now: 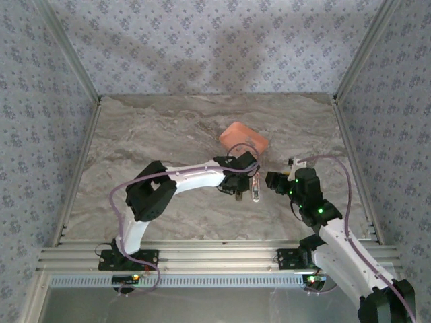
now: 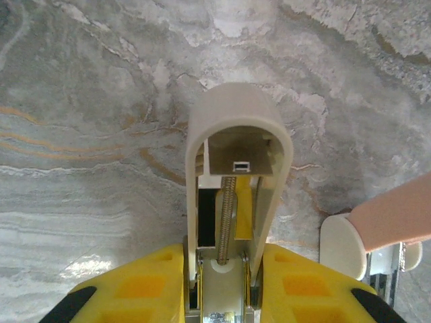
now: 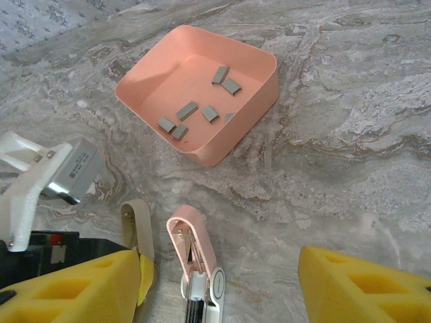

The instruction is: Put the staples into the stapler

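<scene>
Upper centre in the right wrist view, the salmon tray point(image 3: 236, 131) sat on the counter point(image 3: 350, 134) with several grey staples point(image 3: 187, 110) scattered loose on its floor. The pink-and-white stapler point(image 3: 195, 249) lay at bottom centre, lower in the frame than the tray, between the widely spread fingers of the right claw point(image 3: 217, 259). The left claw point(image 2: 222, 254) pinched a pale arched piece point(image 2: 239, 108) with a spring inside; whether it belonged to the stapler I could not tell.

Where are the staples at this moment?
The staples lie loose inside the salmon tray, upper centre of the right wrist view; the top view puts that tray just right of centre on the marble table.
</scene>
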